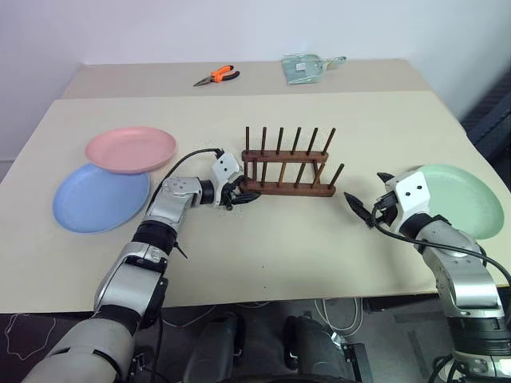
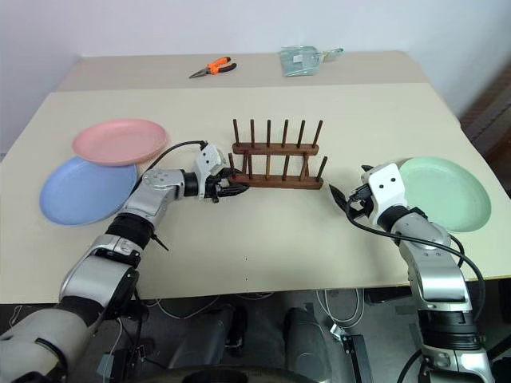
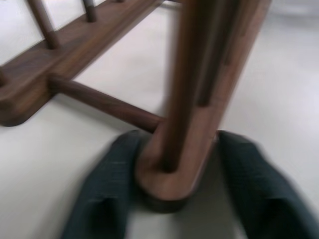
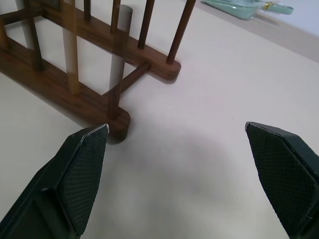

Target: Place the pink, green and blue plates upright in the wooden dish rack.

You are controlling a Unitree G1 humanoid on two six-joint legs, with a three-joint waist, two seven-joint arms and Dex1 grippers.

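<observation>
The left gripper [image 1: 242, 195] is seen closing on the near-rail end of the wooden dish rack [image 1: 289, 163] (table centre). The right gripper [image 1: 367, 201], spread wide and empty, is noted at the rack's 4 o'clock. The pink plate [image 1: 131, 148] overlaps the blue plate [image 1: 99, 198] at 9 o'clock; the green plate [image 1: 459, 198] lies at 3 o'clock.

Looks like a lab test bench: two plain beige tables [image 1: 263, 263] pushed together against a bare white wall [image 1: 160, 28], orange-handled pliers [image 1: 217, 76] lying far back, loose cables [image 1: 339, 315] dangling beneath.
</observation>
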